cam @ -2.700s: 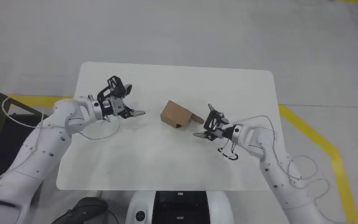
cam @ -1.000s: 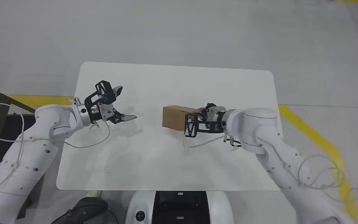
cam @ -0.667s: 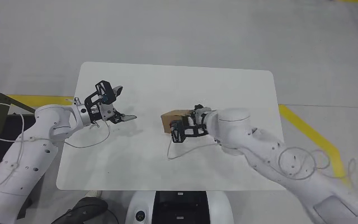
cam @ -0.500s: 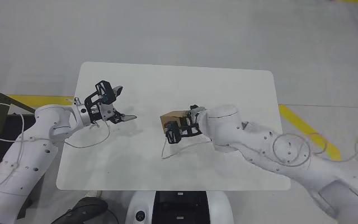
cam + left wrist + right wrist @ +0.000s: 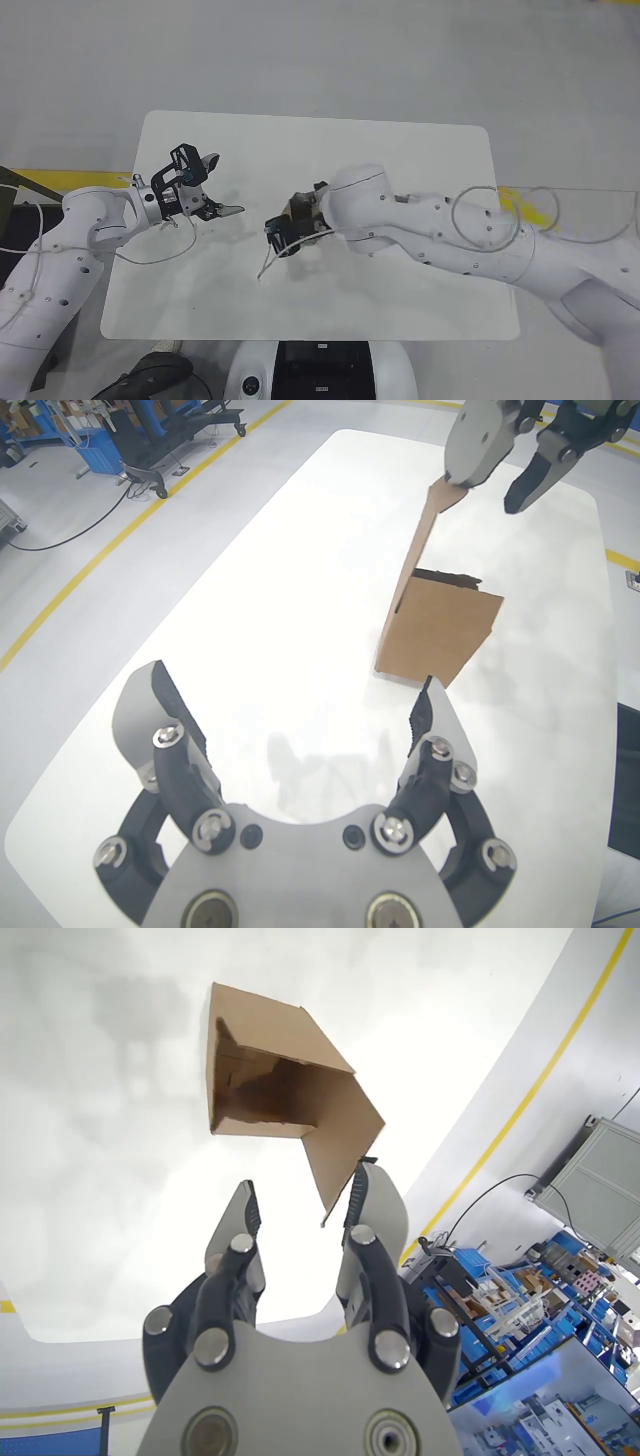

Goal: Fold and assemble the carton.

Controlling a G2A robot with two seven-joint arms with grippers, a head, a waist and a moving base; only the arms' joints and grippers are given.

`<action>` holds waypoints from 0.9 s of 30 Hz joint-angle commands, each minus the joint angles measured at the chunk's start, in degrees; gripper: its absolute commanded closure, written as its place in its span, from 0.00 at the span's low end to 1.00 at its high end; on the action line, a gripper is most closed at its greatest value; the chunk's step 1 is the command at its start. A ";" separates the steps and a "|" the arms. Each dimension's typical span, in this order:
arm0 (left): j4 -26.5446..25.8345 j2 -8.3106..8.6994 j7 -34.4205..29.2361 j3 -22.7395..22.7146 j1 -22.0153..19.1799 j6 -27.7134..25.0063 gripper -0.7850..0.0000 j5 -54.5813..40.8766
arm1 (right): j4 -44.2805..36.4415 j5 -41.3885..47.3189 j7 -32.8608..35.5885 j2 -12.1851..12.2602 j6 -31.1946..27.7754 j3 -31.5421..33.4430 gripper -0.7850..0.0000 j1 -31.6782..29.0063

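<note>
A small brown carton (image 5: 435, 635) stands on the white table (image 5: 400, 160) with its mouth open (image 5: 280, 1093) and one long flap (image 5: 422, 535) sticking out. My right gripper (image 5: 305, 1193) is open at that flap, whose edge (image 5: 345, 1153) lies between the fingers and rests against one pad (image 5: 356, 1193). In the top view the right gripper (image 5: 283, 238) sits over the carton's (image 5: 300, 207) right side, and the arm covers most of the box. My left gripper (image 5: 215, 205) is open and holds nothing, a short way to the carton's left, with its fingers pointing at the box (image 5: 292, 680).
The table's far half and right side are bare white surface. Yellow floor lines (image 5: 560, 235) run past both table ends. A thin cable (image 5: 268, 265) hangs from the right wrist onto the table in front of the carton.
My right arm has swung from the carton's right side in over the box, and the carton has slid a little to the left. The left arm has kept still over the last second.
</note>
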 commanded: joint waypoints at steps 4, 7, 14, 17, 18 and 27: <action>0.00 0.00 0.00 0.00 0.00 0.00 0.00 0.00 | 3.77 2.42 -0.74 -3.12 -0.71 0.00 0.00 1.03; 0.00 0.00 0.00 0.00 0.00 0.00 0.00 0.00 | 3.58 6.63 -1.00 -3.82 -0.96 0.38 0.00 2.00; 0.00 0.00 0.00 0.00 0.00 0.00 0.00 0.00 | 0.89 6.48 -6.41 -2.57 2.08 4.78 0.00 -0.84; 0.00 0.00 0.00 0.00 0.00 0.00 0.00 0.00 | -0.10 4.61 -9.55 -1.08 4.12 7.22 0.00 -3.73; 0.00 0.00 0.00 0.00 0.00 0.00 0.00 0.00 | -0.32 4.16 -10.93 -0.50 4.62 8.14 0.00 -4.96; 0.00 0.00 0.00 0.00 0.00 0.00 0.00 0.00 | -4.49 -2.86 -24.13 5.63 6.62 18.20 0.00 -18.27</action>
